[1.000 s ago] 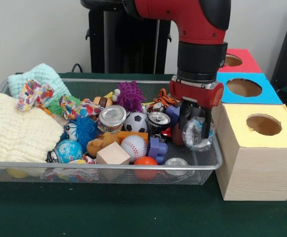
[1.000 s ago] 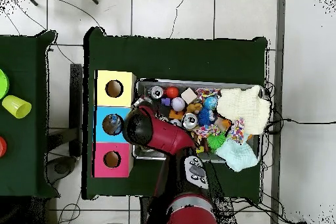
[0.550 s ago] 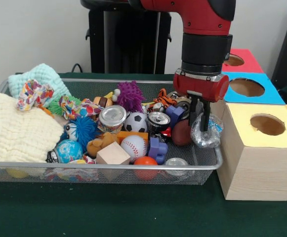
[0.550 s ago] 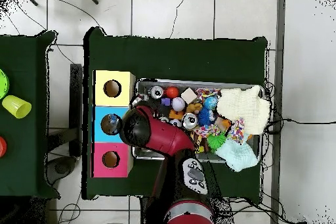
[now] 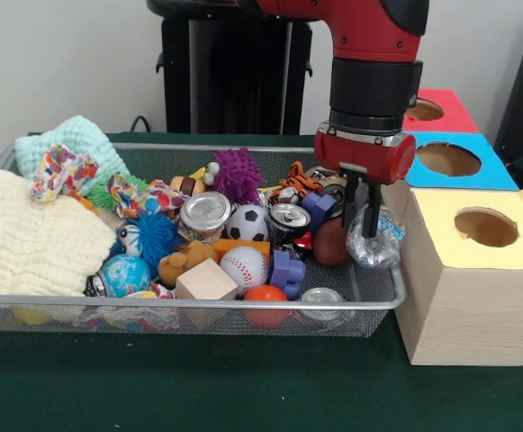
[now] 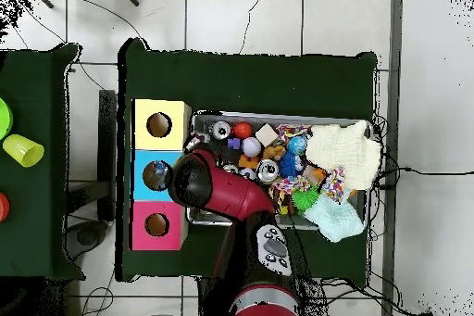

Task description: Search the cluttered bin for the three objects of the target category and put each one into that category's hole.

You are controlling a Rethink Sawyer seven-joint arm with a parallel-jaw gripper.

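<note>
My gripper [image 5: 362, 225] hangs at the right end of the wire bin [image 5: 189, 301], shut on a crumpled clear plastic ball [image 5: 375, 241] still inside the bin, beside the yellow box [image 5: 473, 270]. In the overhead view the arm's head [image 6: 193, 181] covers the gripper, next to the blue box [image 6: 148, 175]. Three boxes with round holes stand in a row: yellow, blue [image 5: 455, 162] and pink [image 5: 434, 110]. The bin holds a baseball [image 5: 243, 266], a soccer ball [image 5: 247, 223], a brown ball [image 5: 330, 243], tin cans [image 5: 205, 214] and an orange ball [image 5: 266, 293].
Cream cloth [image 5: 27, 236] and mint cloth [image 5: 67, 144] fill the bin's left end. A wooden cube [image 5: 205, 281], blue spiky ball [image 5: 153, 234], purple spiky ball [image 5: 238, 173] and globe ball [image 5: 124, 274] lie among the clutter. A black stand [image 5: 229, 72] rises behind the bin.
The gripper has closed on the plastic ball, inside the bin's right end beside the boxes. In the last half second it barely moved.
</note>
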